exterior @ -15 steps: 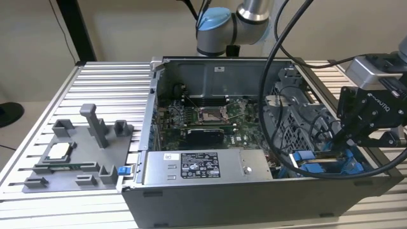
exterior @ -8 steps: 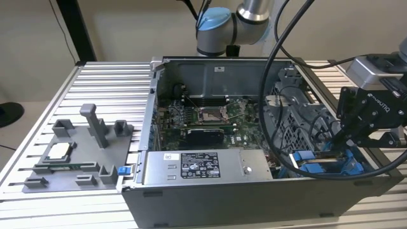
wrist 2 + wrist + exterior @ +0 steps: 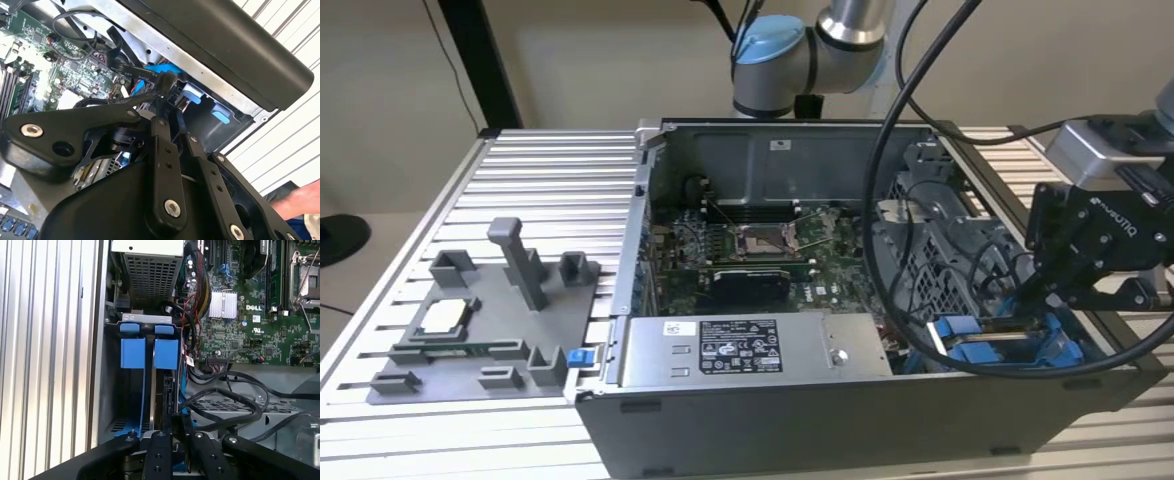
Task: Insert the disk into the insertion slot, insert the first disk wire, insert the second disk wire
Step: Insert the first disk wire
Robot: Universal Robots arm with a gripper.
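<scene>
The disk's blue carrier (image 3: 165, 352) stands inside the insertion slot (image 3: 111, 390), at the case corner on the exterior view's right, where blue rails (image 3: 983, 340) show. My gripper (image 3: 1041, 300) hangs over that corner. In both wrist views its two fingers are close together, gripper (image 3: 181, 429) and gripper (image 3: 167, 100), pinching the black plug of a disk wire (image 3: 161, 82) just above the disk's edge. More black wires (image 3: 235, 400) loop beside the bay.
The open computer case (image 3: 854, 420) sits on a slatted metal table (image 3: 534, 170). A grey labelled power-supply box (image 3: 734, 350) lies along the front, with the motherboard (image 3: 761, 250) behind it. A grey fixture (image 3: 480, 320) lies to the exterior view's left. A person's hand (image 3: 300, 200) is nearby.
</scene>
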